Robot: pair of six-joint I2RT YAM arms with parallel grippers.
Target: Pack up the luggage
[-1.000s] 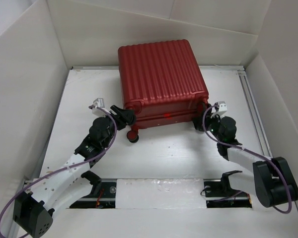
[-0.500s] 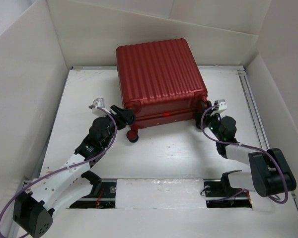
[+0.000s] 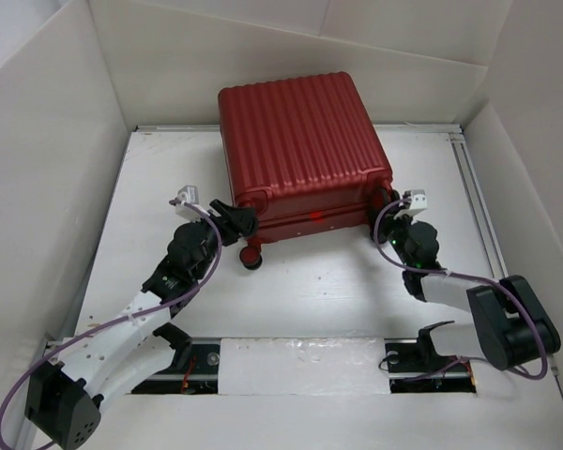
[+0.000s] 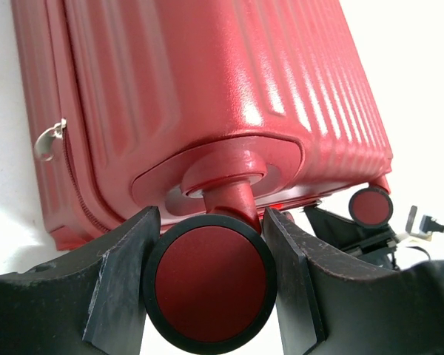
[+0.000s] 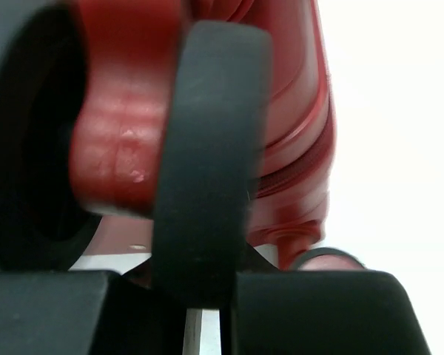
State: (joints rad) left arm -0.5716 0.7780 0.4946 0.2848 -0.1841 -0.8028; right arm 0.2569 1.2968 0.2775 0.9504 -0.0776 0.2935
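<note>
The luggage (image 3: 300, 141), a dark-red ribbed hard-shell case, lies closed on the table with its wheeled end toward the arms. My left gripper (image 3: 236, 220) is at its near left corner. In the left wrist view both fingers (image 4: 126, 259) press the sides of a red-hubbed black wheel (image 4: 211, 285), so my left gripper (image 4: 211, 218) is shut on it. My right gripper (image 3: 387, 211) is at the near right corner. There, my right gripper (image 5: 203, 292) has a black wheel (image 5: 207, 148) edge-on in front of its dark fingers, which are nearly shut.
White walls box in the table on the left, back and right. A free wheel (image 3: 251, 259) hangs below the left gripper, and another wheel (image 4: 371, 207) shows farther along the case. A metal zipper pull (image 4: 50, 139) sticks out of the side seam.
My right gripper has closed beside the right wheel and its arm has pulled in toward the case. The luggage has shifted slightly to the left. The left arm has not moved.
</note>
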